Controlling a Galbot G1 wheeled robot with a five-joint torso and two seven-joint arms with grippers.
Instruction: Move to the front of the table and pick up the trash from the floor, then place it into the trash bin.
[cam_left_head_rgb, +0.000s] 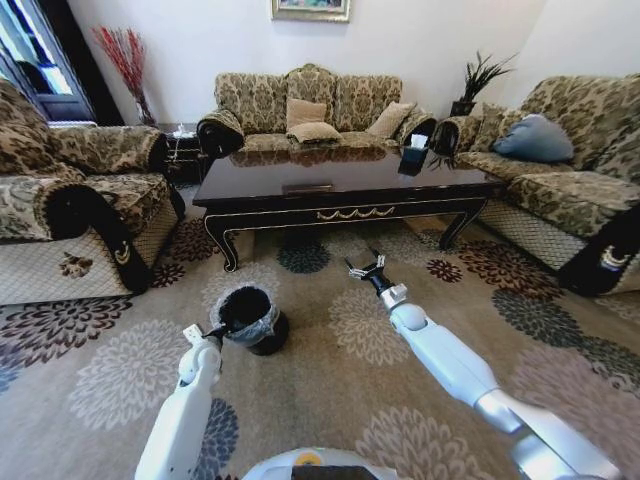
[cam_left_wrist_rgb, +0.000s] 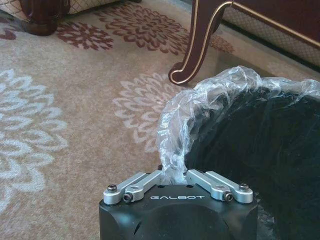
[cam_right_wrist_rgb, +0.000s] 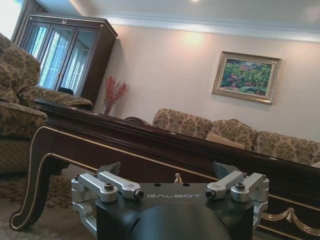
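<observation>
The trash bin (cam_left_head_rgb: 250, 318) is small, round and black, and stands on the carpet in front of the table (cam_left_head_rgb: 340, 185). A crinkly clear bag (cam_left_wrist_rgb: 210, 100) is folded over its rim. My left gripper (cam_left_head_rgb: 214, 331) is at the bin's near left rim, shut on the bag-covered edge (cam_left_wrist_rgb: 172, 170). My right gripper (cam_left_head_rgb: 366, 269) hangs open over the carpet just before the table's front apron (cam_right_wrist_rgb: 150, 145), its fingers (cam_right_wrist_rgb: 111, 169) spread wide with nothing between them. The trash is out of view.
Patterned sofas stand to the left (cam_left_head_rgb: 70, 210), behind the table (cam_left_head_rgb: 310, 110) and to the right (cam_left_head_rgb: 570, 180). A carved table leg (cam_left_wrist_rgb: 197, 45) is close behind the bin. A tissue box (cam_left_head_rgb: 415, 143) sits on the table. Flowered carpet (cam_left_head_rgb: 340, 400) lies open between me and the table.
</observation>
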